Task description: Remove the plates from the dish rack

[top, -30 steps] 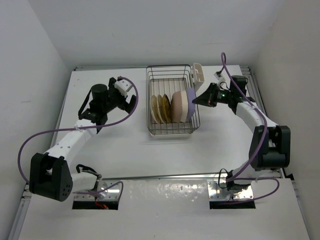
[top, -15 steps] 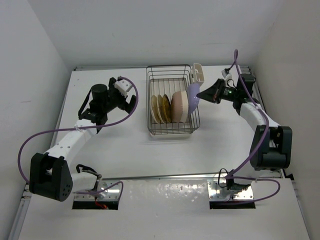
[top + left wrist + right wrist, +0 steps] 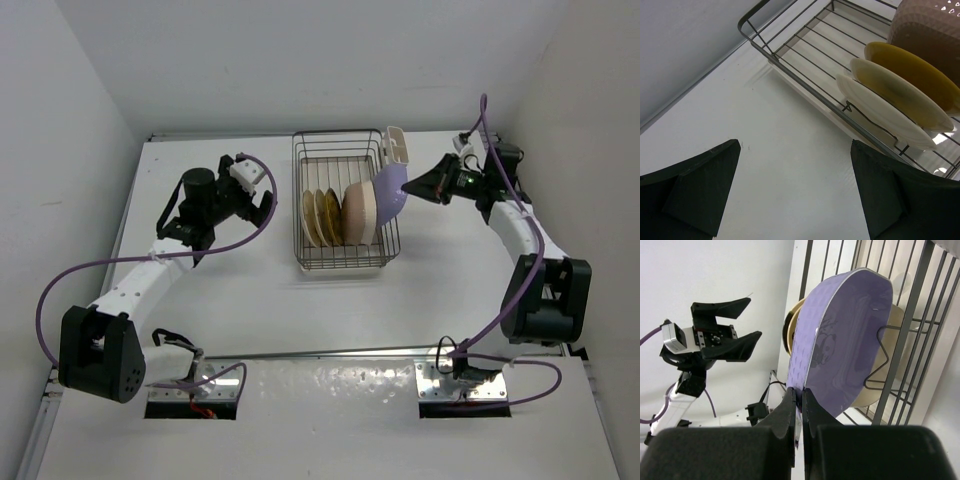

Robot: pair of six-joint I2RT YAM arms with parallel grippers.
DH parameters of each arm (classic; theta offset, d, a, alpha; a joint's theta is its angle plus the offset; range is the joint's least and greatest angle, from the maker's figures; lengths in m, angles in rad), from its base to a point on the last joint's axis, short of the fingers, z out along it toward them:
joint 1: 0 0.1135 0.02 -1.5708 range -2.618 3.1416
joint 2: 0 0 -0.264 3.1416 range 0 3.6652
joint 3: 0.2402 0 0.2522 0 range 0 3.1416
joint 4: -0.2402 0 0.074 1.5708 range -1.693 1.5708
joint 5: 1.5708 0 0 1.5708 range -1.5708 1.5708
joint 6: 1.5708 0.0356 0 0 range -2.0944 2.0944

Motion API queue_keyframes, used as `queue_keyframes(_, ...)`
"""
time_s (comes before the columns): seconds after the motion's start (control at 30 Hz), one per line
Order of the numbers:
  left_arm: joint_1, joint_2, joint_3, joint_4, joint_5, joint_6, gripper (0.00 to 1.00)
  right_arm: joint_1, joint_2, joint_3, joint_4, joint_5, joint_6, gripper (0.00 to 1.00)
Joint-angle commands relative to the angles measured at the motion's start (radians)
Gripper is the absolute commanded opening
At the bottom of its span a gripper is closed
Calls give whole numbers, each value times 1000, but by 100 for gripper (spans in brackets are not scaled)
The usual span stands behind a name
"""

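Observation:
The silver wire dish rack [image 3: 340, 262] stands at the middle back of the table. In it stand a cream plate [image 3: 309, 218], two yellow-gold plates [image 3: 328, 214] and a pinkish-beige plate [image 3: 357, 212]. My right gripper [image 3: 411, 188] is shut on the rim of the lavender plate [image 3: 390, 190], held tilted above the rack's right edge; it fills the right wrist view [image 3: 850, 335]. My left gripper [image 3: 262, 208] is open and empty, left of the rack. The left wrist view shows the rack's edge [image 3: 805, 80] and the cream plate [image 3: 880, 112].
A white cutlery cup [image 3: 398, 146] is clipped to the rack's back right corner, close to the lavender plate. White walls stand close on the left, back and right. The table's front rail [image 3: 320, 352] runs between the arm bases.
My right gripper has lifted the lavender plate up and to the right, out of its slot beside the pinkish-beige plate. The left arm has not moved.

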Motion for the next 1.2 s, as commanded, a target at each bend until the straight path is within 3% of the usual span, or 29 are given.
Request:
queue_keyframes(0.0, -12, -13, 2, 47, 25, 8, 100, -23, -55, 75, 24, 45, -64, 0)
queue_keyframes(0.23, -12, -13, 7, 45, 37, 15, 100, -31, -71, 172, -223, 191, -250, 0)
queue_keyframes(0.9, -19, 1, 8, 53, 46, 22, 100, -60, -106, 144, -142, 198, -176, 0)
queue_keyframes(1.17, -19, 5, 5, 51, 42, 25, 100, -71, -176, 187, -166, 272, -186, 0)
